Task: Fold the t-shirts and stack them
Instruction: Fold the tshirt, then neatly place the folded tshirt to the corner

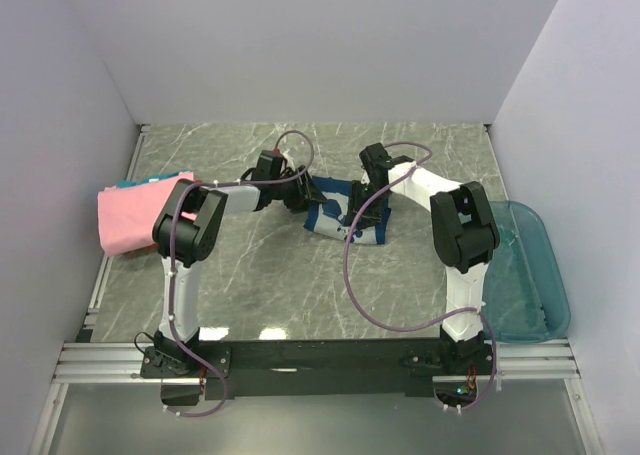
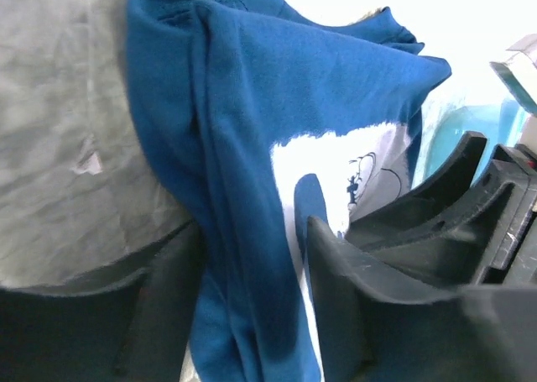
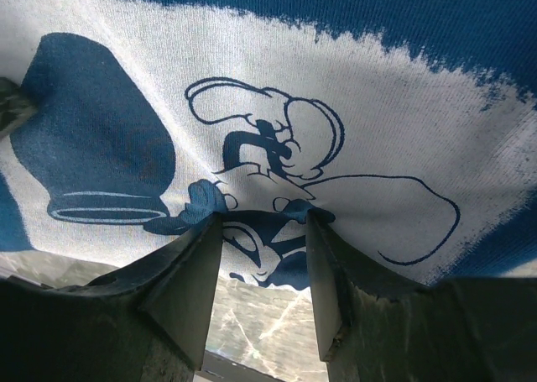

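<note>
Blue printed t-shirt (image 1: 332,221) folded flat at centre of marble table (image 1: 270,275). Left gripper (image 2: 253,227) closes on a blue fold. Right gripper (image 3: 264,217) is part open over the white cartoon-print edge (cloth puckers at tips). Pink t-shirt (image 1: 135,220) lies far left.

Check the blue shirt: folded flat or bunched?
Folded flat: the blue shirt lies under the left gripper and right gripper, the left still closing on its cloth.

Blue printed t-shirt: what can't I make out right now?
- Top external: left arm and right arm cover much of the blue t-shirt with a white cartoon print; some of the folds hidden.
- Right wrist: cloth fills the view; whether the jaws of the right gripper pinch it is unclear.
- Top external: left arm overlaps the pink cloth shirt pile; layers uncountable.
</note>
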You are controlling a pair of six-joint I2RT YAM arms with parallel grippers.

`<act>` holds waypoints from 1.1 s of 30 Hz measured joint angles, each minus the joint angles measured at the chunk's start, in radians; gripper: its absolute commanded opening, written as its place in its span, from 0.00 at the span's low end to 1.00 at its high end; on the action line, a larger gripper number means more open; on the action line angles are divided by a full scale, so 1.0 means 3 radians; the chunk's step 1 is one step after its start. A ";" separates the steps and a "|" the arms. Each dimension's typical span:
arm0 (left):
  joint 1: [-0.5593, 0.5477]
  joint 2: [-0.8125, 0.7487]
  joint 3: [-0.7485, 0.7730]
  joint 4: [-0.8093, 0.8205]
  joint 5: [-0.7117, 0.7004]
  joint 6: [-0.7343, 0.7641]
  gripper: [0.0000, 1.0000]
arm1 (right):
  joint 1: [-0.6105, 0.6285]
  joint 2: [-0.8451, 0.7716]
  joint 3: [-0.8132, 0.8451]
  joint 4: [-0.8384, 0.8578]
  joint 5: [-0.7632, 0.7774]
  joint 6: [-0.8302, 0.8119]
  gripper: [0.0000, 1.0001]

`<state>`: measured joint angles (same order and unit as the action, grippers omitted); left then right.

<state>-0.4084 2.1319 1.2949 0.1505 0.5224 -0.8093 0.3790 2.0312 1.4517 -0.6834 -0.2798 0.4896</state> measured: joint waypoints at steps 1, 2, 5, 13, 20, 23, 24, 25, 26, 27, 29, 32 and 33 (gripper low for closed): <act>-0.0019 0.0011 0.0015 -0.0006 -0.0018 0.0008 0.49 | 0.0000 0.0000 0.0000 0.0001 -0.0001 0.0000 0.52; -0.0036 0.0025 0.0027 -0.0010 -0.0036 0.0009 0.45 | 0.0000 0.0000 0.0000 0.0001 -0.0001 -0.0001 0.52; -0.0075 0.0066 0.0047 -0.0045 -0.0094 0.0018 0.22 | 0.0000 -0.0005 -0.0005 0.0006 -0.0004 0.0000 0.52; -0.0127 0.0098 0.0300 -0.0458 -0.0233 0.0210 0.00 | 0.0000 -0.0029 -0.0025 0.0022 -0.0004 -0.0003 0.54; -0.0192 -0.0018 0.0546 -0.1175 -0.0668 0.0772 0.00 | 0.0003 -0.0158 -0.0043 -0.0070 0.0132 -0.0072 0.57; -0.0189 -0.0141 0.0617 -0.1575 -0.0913 0.1114 0.00 | -0.0003 -0.0247 -0.0043 -0.0182 0.0217 -0.0130 0.57; -0.0184 -0.0192 0.0632 -0.1703 -0.0998 0.1240 0.00 | -0.0006 -0.0270 -0.0043 -0.0205 0.0233 -0.0140 0.57; -0.0178 -0.0251 0.0641 -0.1823 -0.1086 0.1364 0.00 | -0.0011 -0.0295 -0.0043 -0.0233 0.0249 -0.0151 0.57; -0.0173 -0.0308 0.0641 -0.1914 -0.1157 0.1452 0.00 | -0.0022 -0.0322 -0.0043 -0.0259 0.0261 -0.0165 0.57; -0.0164 -0.0375 0.0641 -0.2026 -0.1235 0.1546 0.00 | -0.0032 -0.0343 -0.0043 -0.0281 0.0268 -0.0181 0.57; -0.0146 -0.0529 0.0640 -0.2211 -0.1364 0.1717 0.00 | -0.0055 -0.0374 -0.0043 -0.0313 0.0281 -0.0214 0.57; -0.0122 -0.0778 0.0638 -0.2421 -0.1513 0.1892 0.00 | -0.0070 -0.0380 -0.0043 -0.0322 0.0280 -0.0245 0.57; -0.0117 -0.0872 0.0637 -0.2485 -0.1560 0.1942 0.00 | -0.0078 -0.0380 -0.0043 -0.0322 0.0278 -0.0259 0.57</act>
<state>-0.4435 1.8702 1.4860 -0.5949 0.0544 -0.2268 0.3557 1.9171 1.4387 -0.7799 -0.1963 0.4118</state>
